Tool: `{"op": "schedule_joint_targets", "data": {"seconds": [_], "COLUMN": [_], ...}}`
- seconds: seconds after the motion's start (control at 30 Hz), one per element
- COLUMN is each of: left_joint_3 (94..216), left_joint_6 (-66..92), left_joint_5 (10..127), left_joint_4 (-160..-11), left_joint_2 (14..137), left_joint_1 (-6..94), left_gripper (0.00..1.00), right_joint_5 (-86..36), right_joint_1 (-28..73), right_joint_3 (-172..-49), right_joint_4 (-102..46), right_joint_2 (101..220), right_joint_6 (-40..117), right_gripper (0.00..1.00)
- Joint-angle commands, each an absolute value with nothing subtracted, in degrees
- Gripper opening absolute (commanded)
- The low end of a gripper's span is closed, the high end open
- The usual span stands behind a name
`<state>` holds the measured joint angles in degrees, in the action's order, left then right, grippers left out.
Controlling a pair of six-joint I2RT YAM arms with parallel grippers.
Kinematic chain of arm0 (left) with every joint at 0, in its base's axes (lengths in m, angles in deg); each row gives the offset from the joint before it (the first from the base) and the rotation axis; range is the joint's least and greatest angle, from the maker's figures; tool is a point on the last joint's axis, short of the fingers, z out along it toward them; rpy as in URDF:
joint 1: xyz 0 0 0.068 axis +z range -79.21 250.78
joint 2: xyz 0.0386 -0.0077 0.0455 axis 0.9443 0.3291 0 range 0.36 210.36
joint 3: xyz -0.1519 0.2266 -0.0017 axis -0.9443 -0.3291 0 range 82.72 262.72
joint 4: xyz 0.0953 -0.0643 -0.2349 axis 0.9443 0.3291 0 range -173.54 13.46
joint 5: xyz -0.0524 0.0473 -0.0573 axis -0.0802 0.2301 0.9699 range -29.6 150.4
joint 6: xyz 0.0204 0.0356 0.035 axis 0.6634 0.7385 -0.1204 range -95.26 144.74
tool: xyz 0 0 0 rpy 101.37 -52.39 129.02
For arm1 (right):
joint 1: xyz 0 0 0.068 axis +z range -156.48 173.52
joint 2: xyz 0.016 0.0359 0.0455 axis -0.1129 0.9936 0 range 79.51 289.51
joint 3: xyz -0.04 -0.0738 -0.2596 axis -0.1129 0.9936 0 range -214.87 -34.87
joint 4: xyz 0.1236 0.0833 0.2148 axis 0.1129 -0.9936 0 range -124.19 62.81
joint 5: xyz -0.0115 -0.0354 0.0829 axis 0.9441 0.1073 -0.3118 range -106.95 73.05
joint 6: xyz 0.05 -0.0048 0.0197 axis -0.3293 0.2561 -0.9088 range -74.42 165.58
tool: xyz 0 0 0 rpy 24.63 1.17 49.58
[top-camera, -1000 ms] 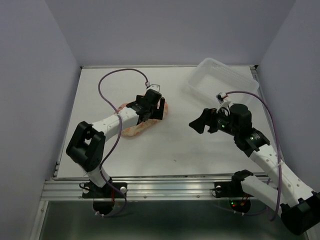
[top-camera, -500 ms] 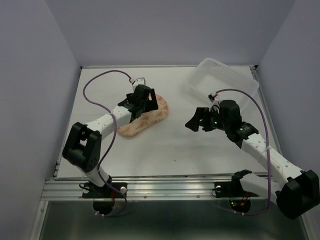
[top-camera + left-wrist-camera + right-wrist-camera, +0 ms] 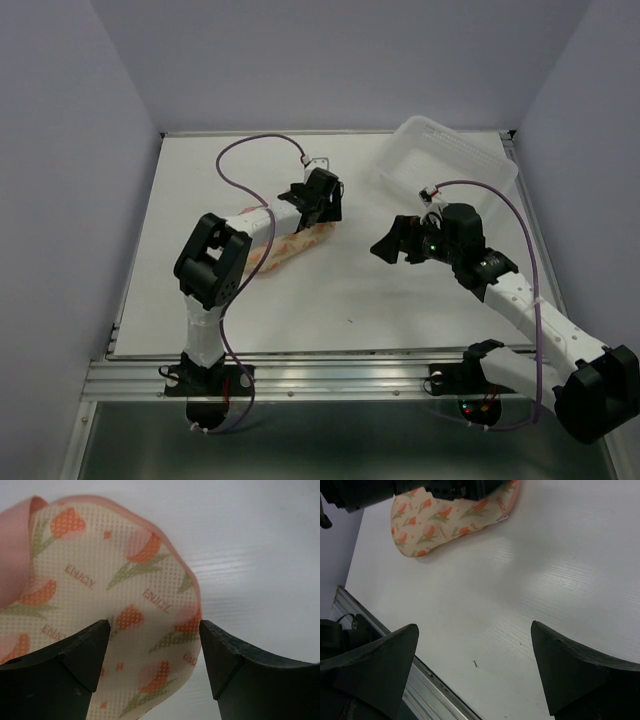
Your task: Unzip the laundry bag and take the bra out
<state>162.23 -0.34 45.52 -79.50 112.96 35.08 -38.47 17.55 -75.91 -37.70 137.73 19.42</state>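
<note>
Left arm [image 3: 250,222] stretched forward, left claw [image 3: 325,196] angled down, jaws apart; right arm [image 3: 520,295] bent, right claw [image 3: 392,244] spread wide.

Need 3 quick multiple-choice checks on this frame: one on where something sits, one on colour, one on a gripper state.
1. Where on the table is the clear tub?
A) far right corner
B) near left corner
C) dead centre

2. What is printed on the laundry bag?
A) blue stripes
B) orange-red flowers with green stems
C) black dots

3. How is the right gripper?
A) shut on the bag
B) shut on the tub
C) open, holding nothing

Answers:
1 A: the top view shows the tub at the far right corner.
2 B: the left wrist view shows the flowers up close.
3 C: the right wrist view shows its jaws wide apart with only bare table between them.
</note>
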Motion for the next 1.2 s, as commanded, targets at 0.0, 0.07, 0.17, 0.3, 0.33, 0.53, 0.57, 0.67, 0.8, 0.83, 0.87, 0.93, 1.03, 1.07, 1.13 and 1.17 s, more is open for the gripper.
{"op": "schedule_joint_targets", "data": {"seconds": [0.0,0.07,0.17,0.3,0.33,0.53,0.57,0.67,0.8,0.83,0.87,0.93,1.03,1.07,1.13,1.17], "left_joint_3": [152.99,149.27,143.55,138.02,137.74,139.75,140.72,146.16,153.37,154.52,154.79,154.53,154.62,154.70,154.53,154.27], "left_joint_6": [1.36,1.45,0.23,-3.02,-3.29,-4.17,-4.78,-6.89,-9.00,-9.27,-9.62,-9.80,-10.15,-10.15,-10.06,-9.89], "left_joint_5": [39.76,38.43,35.62,28.87,28.41,32.36,32.71,31.32,27.01,26.22,26.12,26.03,25.25,24.89,24.89,25.15], "left_joint_4": [-78.00,-77.30,-75.11,-71.94,-71.76,-73.69,-73.69,-71.94,-65.26,-64.73,-64.29,-64.46,-63.68,-63.41,-63.23,-63.58], "left_joint_2": [106.63,103.48,99.78,93.11,91.61,82.80,83.06,87.36,97.02,98.00,99.22,99.85,101.25,101.95,102.40,102.66], "left_joint_1": [33.52,33.34,33.34,33.52,33.52,33.43,33.43,33.43,33.52,33.52,33.52,33.52,33.96,34.39,35.10,35.54], "left_gripper": [0.84,0.84,0.84,0.84,0.84,0.93,0.92,0.90,0.85,0.85,0.83,0.82,0.81,0.80,0.80,0.79], "right_joint_5": [-39.45,-40.07,-40.77,-41.12,-41.21,-41.30,-41.13,-41.04,-41.04,-40.95,-40.95,-40.95,-40.77,-40.77,-40.86,-40.86], "right_joint_1": [17.77,17.77,17.77,17.77,17.77,17.77,17.77,17.77,17.77,17.77,17.77,17.77,17.77,17.77,17.77,17.77], "right_joint_3": [-75.13,-74.78,-74.69,-74.69,-74.60,-74.07,-74.07,-74.07,-73.90,-73.90,-73.72,-73.46,-72.93,-72.84,-72.58,-72.49], "right_joint_4": [-32.21,-30.98,-30.18,-29.74,-29.66,-29.48,-29.48,-29.57,-29.92,-30.09,-30.36,-30.53,-30.62,-30.54,-30.62,-30.54], "right_joint_2": [137.69,138.04,138.84,139.01,139.01,138.40,138.31,137.70,136.55,136.20,135.68,135.06,134.62,134.62,134.71,134.97], "right_joint_6": [18.42,18.24,18.15,18.07,18.07,18.42,18.42,18.24,18.24,18.33,18.42,18.68,18.94,19.03,19.30,19.38], "right_gripper": [1.00,1.00,1.00,1.00,1.00,1.00,1.00,1.00,1.00,1.00,1.00,1.00,1.00,1.00,1.00,1.00]}}
